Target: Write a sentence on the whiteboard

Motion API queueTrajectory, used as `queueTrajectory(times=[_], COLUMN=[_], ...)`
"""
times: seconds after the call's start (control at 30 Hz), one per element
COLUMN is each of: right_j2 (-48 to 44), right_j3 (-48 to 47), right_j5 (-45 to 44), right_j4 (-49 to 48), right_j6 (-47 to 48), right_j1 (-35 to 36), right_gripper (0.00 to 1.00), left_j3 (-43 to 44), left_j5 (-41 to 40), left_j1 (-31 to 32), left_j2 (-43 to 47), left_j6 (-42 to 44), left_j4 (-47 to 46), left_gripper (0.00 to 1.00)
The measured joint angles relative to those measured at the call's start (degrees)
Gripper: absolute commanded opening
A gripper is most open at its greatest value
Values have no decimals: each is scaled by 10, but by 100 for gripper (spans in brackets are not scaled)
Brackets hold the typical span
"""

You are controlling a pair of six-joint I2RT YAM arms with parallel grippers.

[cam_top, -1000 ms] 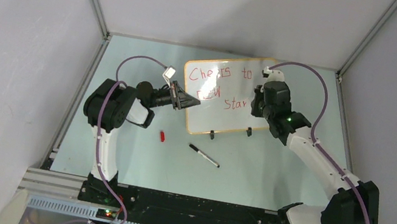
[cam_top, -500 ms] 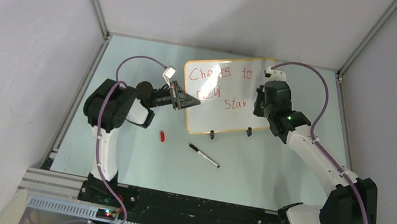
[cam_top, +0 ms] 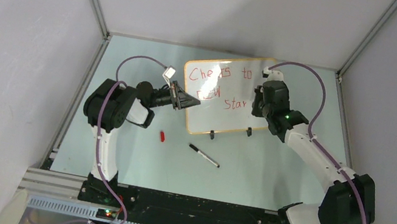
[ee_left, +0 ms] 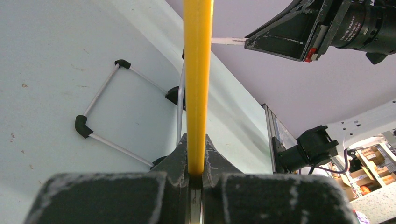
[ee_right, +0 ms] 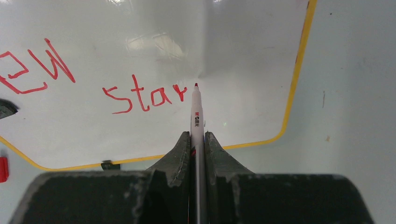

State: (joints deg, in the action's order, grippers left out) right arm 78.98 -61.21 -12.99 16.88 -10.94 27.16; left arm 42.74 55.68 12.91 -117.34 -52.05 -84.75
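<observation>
Nearest the arm bases, a black pen [cam_top: 204,155] and a small red cap [cam_top: 162,136] lie apart on the table [cam_top: 273,162], in front of the board; past them the whiteboard [cam_top: 225,120] stands tilted on two black clip feet [cam_top: 212,133]; the left gripper [ee_left: 196,140] has its jaws pinched shut on the orange rim at the board's left edge, bracing it; the right gripper [ee_right: 198,136] is closed around a white marker [ee_right: 196,116], whose red tip sits just right of the last letter written, though whether it touches the surface I cannot tell

The step in hand looks like adding the next letter of the lower row; to do it well, press lightly, since the board only leans on its feet and a hard push could tip it against the left hold; make short strokes matching the height of the neighbouring letters, hold the baseline level, and work towards the right rim, where bare white space remains

Of the sentence [ee_right: 145,97], the wrist view shows "ew" and "star" in red; from above, the top row reads "Che", a glare-washed gap, "s", then "to", and the left gripper covers part of the lower row; the marker barrel carries small red print, perhaps "M&G", too small to be sure
</observation>
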Motion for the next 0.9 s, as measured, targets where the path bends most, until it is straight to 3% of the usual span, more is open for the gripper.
queueTrajectory(times=[0.9], right_j2=[23], right_j3=[0], right_j5=[3], right_j4=[-20], right_j6=[0], right_j1=[0], right_gripper=[0], left_j3=[0], left_j5=[0], left_j1=[0], left_j2=[0], left_j6=[0], left_j4=[0], left_gripper=[0])
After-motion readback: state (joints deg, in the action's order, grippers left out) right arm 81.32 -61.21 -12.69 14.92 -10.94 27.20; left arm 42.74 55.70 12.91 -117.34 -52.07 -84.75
